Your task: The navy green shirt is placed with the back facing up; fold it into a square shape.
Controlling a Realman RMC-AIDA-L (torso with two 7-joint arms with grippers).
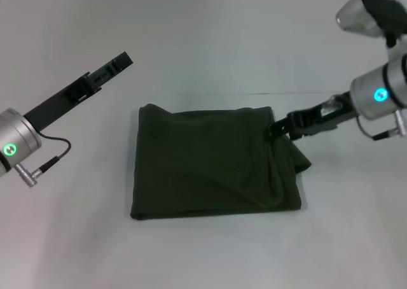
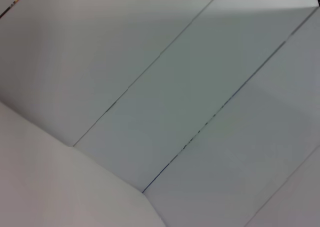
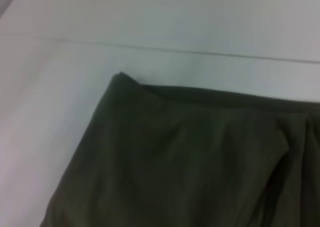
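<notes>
Plain white table (image 1: 203, 47) with thin seams, filling the frame. In the middle, the large dark olive-green soft shirt (image 1: 210, 165), folded into a rough square, bunched along its right edge. At centre right, the black right gripper (image 1: 275, 128), hovering above the shirt's upper right corner; fingers too dark to tell how far open. At upper left, the black left gripper (image 1: 117, 64), lifted clear of the shirt, holding nothing, finger gap not clear.

Navy green shirt (image 1: 216, 165) folded into a rough rectangle on the white worktop (image 1: 203, 47), right gripper (image 1: 275, 129) at its far right corner, left gripper (image 1: 111, 67) raised well apart
</notes>
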